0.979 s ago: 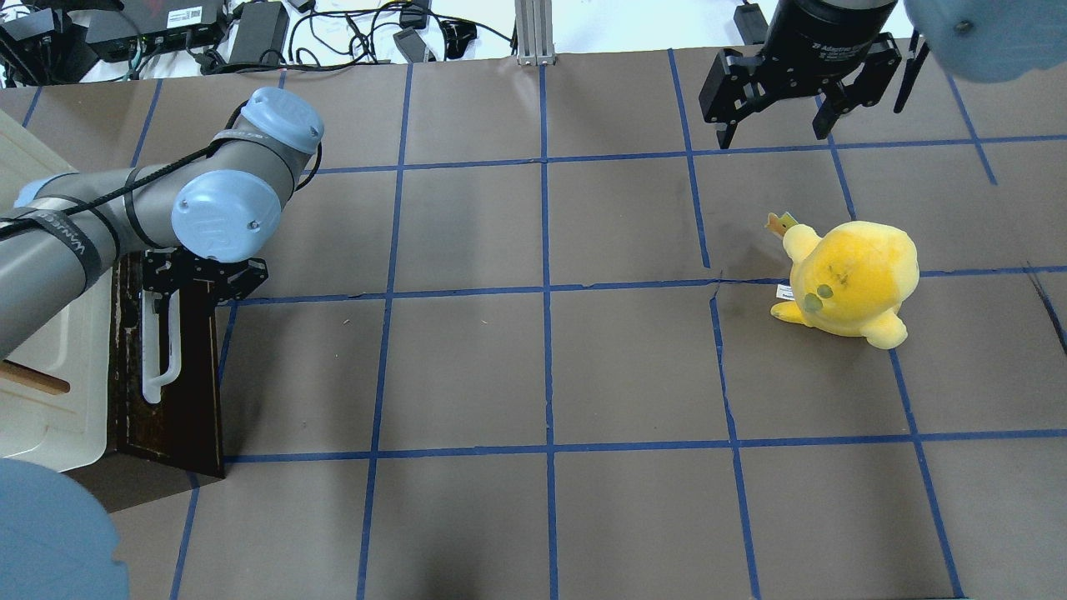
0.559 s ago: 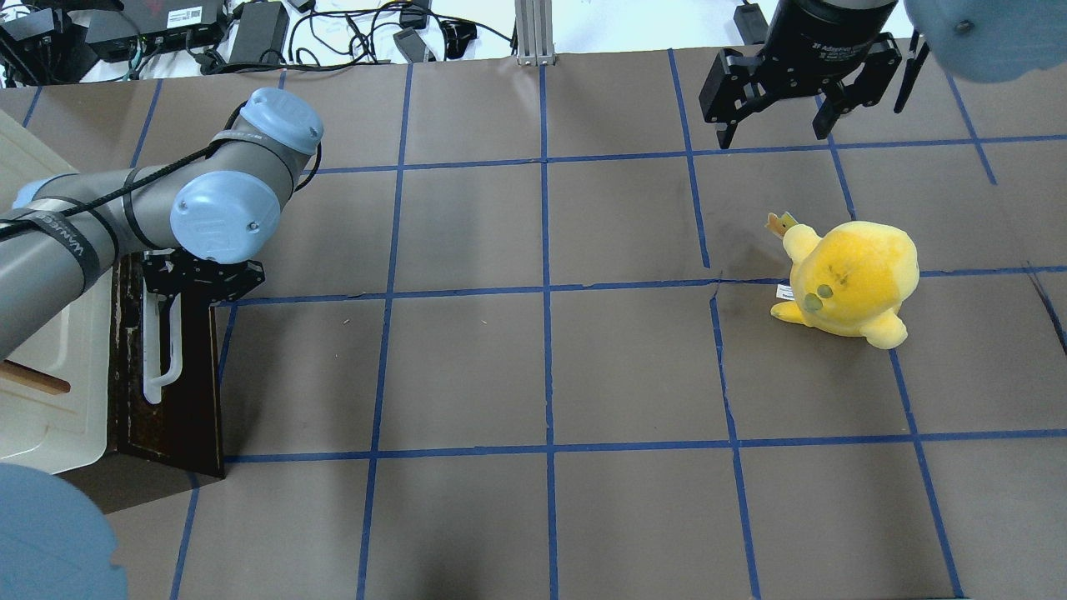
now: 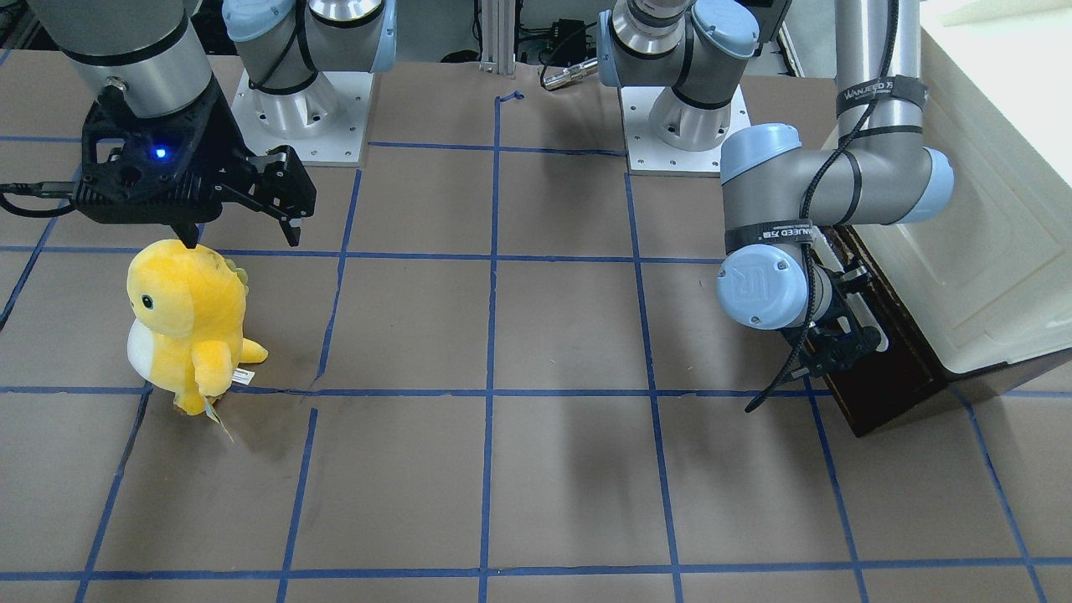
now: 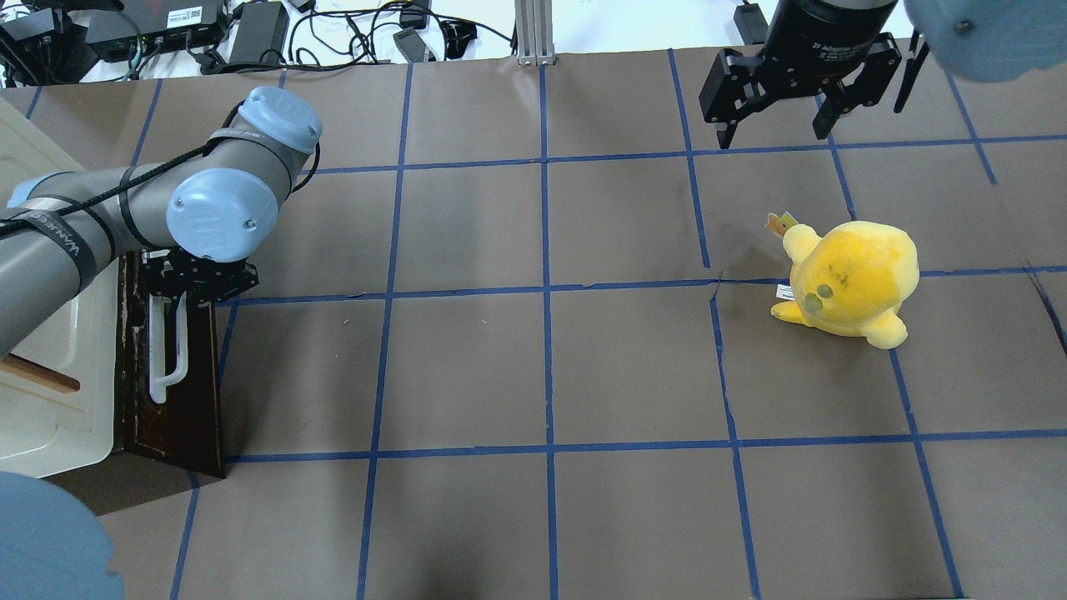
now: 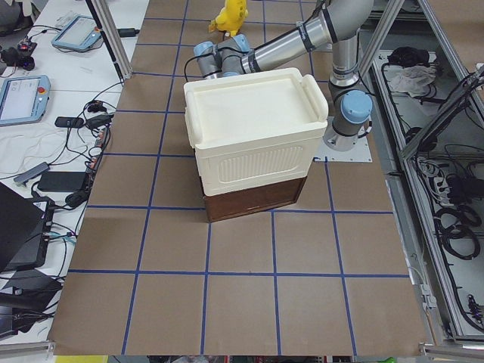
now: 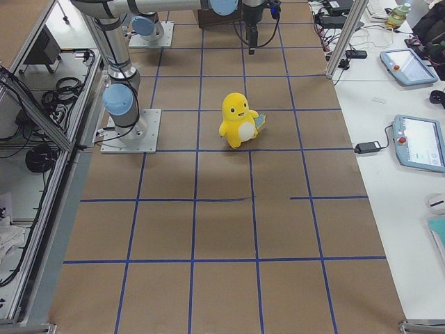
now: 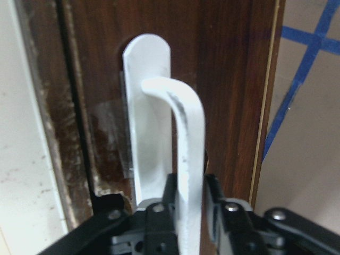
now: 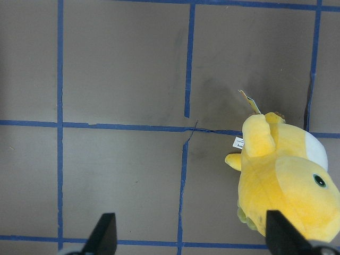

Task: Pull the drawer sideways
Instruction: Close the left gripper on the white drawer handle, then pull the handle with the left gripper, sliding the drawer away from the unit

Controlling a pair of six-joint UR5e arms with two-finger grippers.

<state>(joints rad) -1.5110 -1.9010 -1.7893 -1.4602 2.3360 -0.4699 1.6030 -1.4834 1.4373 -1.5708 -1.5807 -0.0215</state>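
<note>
Drawer (image 4: 196, 400), seated beneath the white cabinet (image 4: 50, 408): left gripper (image 7: 190, 196) fingers clamp its white handle (image 7: 186, 138) near one end (right gripper (image 4: 773, 137) fingers spread, idle); an off-centre pull could jam it.

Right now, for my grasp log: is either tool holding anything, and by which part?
The left tool is shut on the white bar handle of the drawer, on its bar. The right tool is open, empty.
</note>
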